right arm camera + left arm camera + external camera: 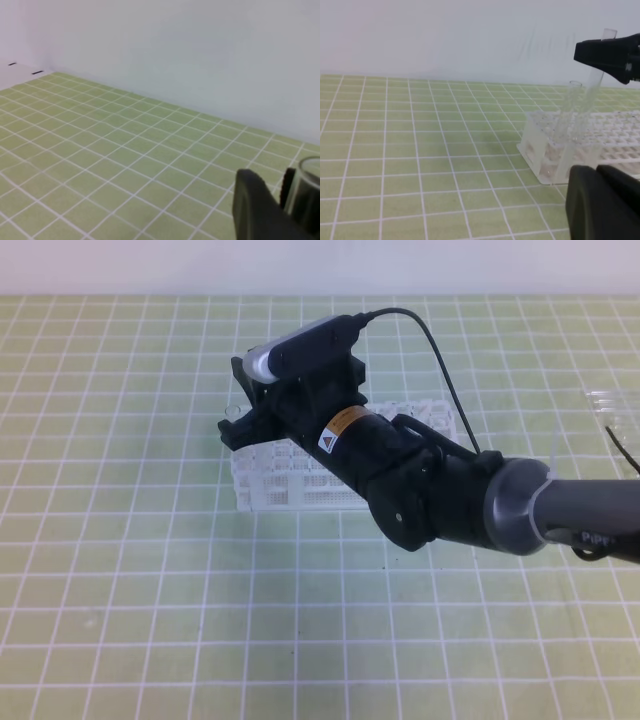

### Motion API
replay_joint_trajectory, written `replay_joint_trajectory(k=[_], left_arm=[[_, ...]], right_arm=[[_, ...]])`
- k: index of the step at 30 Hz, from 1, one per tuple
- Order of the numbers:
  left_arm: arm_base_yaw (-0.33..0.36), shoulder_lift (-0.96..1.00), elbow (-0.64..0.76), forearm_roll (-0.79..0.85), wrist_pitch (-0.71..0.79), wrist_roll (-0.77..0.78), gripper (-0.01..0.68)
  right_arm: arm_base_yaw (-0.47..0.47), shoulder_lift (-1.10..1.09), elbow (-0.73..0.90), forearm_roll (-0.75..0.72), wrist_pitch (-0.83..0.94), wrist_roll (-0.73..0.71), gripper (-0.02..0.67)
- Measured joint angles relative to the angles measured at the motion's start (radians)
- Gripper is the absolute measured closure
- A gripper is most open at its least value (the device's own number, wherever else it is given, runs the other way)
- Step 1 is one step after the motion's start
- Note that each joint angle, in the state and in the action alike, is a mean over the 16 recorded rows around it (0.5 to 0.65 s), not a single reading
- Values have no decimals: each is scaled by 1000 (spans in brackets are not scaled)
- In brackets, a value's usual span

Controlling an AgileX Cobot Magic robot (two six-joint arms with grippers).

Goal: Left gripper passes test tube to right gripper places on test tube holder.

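Right claw: the black claw with a silvery-white cap, orange warning sticker and grey cylindrical wrist is held over the left end of the rack, its fingers clenched on the tube's upper part (seen from the left wrist view at the top right).
Test tube: the slender clear glass tube with an open rim is gripped near its top and slants down into the rack's near corner; its rim is also seen beside the dark fingers in the right wrist view.
Test tube holder: the white plastic two-tier lattice rack stands on the table; a second clear tube stands in it.
Table: the green mat with a white grid is laid across it.
Left claw: only a black edge is seen low in its own camera; it is shut, with nothing seen held.
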Motion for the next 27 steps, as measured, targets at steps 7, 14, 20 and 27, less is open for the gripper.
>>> replay_joint_trajectory(k=[7, 14, 20, 27], left_arm=[[0, 1, 0, 0, 2, 0, 672], [0, 1, 0, 0, 4, 0, 672], [0, 0, 0, 0, 6, 0, 672], [0, 1, 0, 0, 7, 0, 672]], right_arm=[[0, 1, -4, 0, -9, 0, 565], [0, 2, -6, 0, -15, 0, 565], [0, 3, -6, 0, -14, 0, 565], [0, 12, -10, 0, -13, -1, 565]])
